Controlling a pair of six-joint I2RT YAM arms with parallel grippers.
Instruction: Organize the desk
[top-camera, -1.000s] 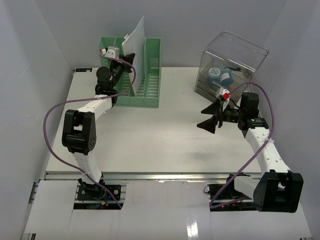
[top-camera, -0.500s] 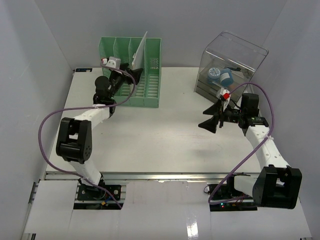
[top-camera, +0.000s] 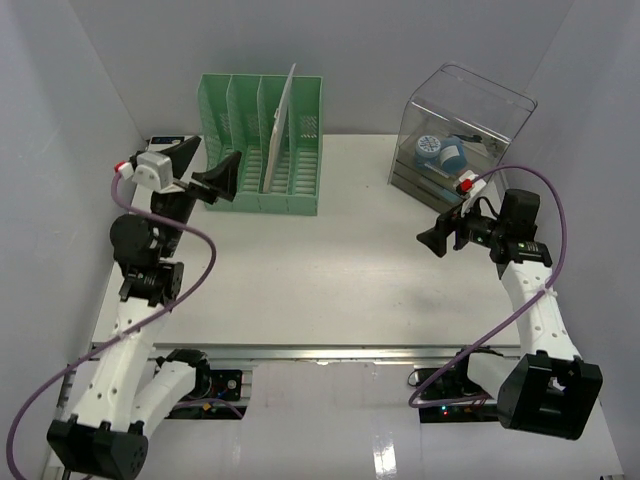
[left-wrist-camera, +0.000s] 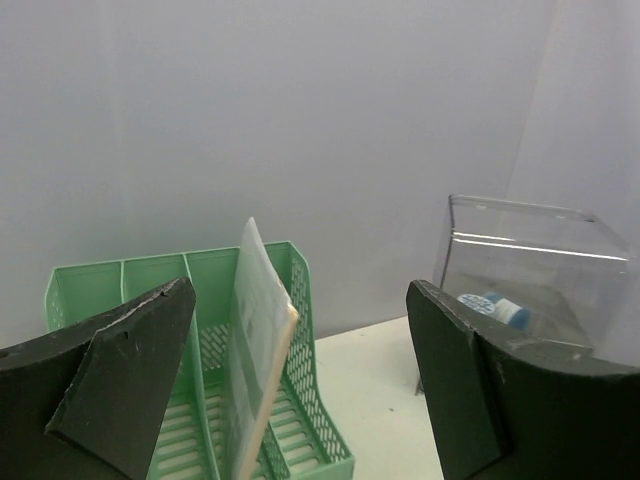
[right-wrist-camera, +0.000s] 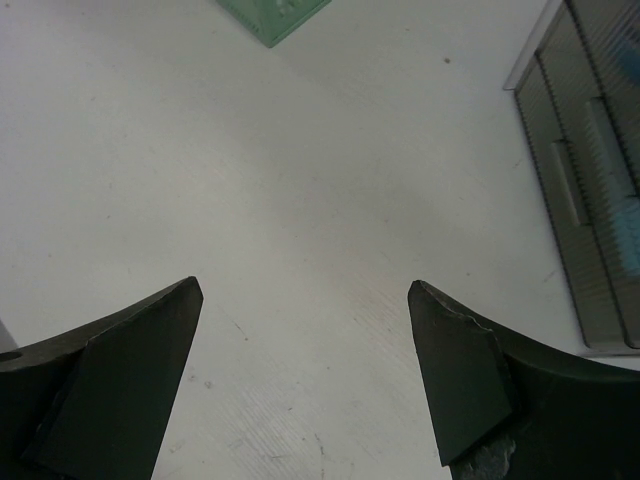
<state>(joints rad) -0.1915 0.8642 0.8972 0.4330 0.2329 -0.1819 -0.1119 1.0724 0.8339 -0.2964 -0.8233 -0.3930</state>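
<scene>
The white desk (top-camera: 320, 275) carries a green slotted file organiser (top-camera: 300, 160) at the back. A thin white booklet (top-camera: 279, 125) stands on edge in one of its slots, leaning slightly. My left gripper (top-camera: 205, 166) hovers left of the organiser, open and holding nothing. In the left wrist view the left gripper (left-wrist-camera: 300, 288) frames the booklet (left-wrist-camera: 252, 345) and the organiser (left-wrist-camera: 315, 405) from a distance. My right gripper (top-camera: 441, 230) hangs open over bare desk (right-wrist-camera: 300, 150) in front of the clear box; in the right wrist view nothing lies between its open fingers (right-wrist-camera: 130, 370).
A clear plastic box (top-camera: 465, 125) stands at the back right, with blue round items (top-camera: 440, 152) and a dark drawer unit (right-wrist-camera: 590, 190) inside it. White walls close the desk on three sides. A silver rail (top-camera: 320, 352) runs along the near edge.
My left gripper opened and let go of the booklet, which now stands in the organiser slot. The left arm then drew back leftward. My right gripper shifted slightly right.
</scene>
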